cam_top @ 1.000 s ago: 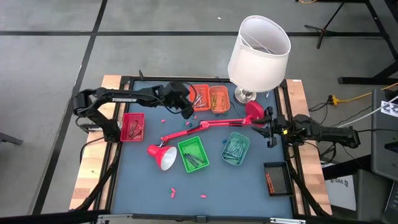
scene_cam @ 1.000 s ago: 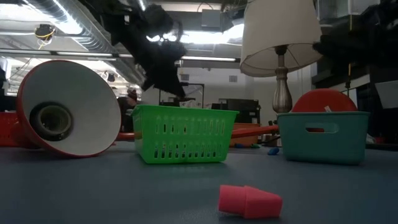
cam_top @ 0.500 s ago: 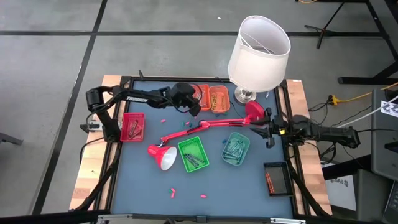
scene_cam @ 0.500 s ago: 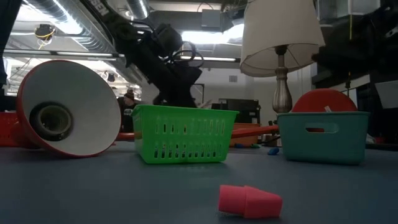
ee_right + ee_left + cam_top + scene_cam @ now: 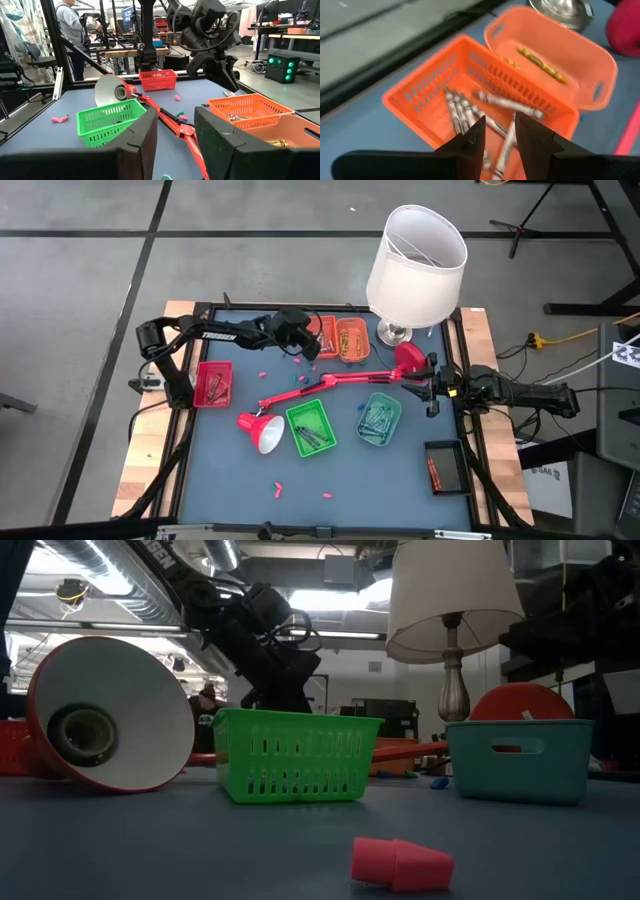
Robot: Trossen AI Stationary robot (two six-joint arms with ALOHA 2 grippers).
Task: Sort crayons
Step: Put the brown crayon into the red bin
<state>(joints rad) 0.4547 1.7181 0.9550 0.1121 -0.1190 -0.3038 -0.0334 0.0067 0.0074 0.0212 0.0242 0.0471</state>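
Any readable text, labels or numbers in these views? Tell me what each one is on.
None can be read.
Left arm: white lettering along the link, too small to read.
Crayons in the orange basket: wrapper print too blurred.
Tag at the frame's right edge: black-and-white pattern, no words.

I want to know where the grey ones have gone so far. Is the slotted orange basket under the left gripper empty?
No. The slotted orange basket holds several grey-wrapped crayons lying on its floor, seen past the left gripper above it.
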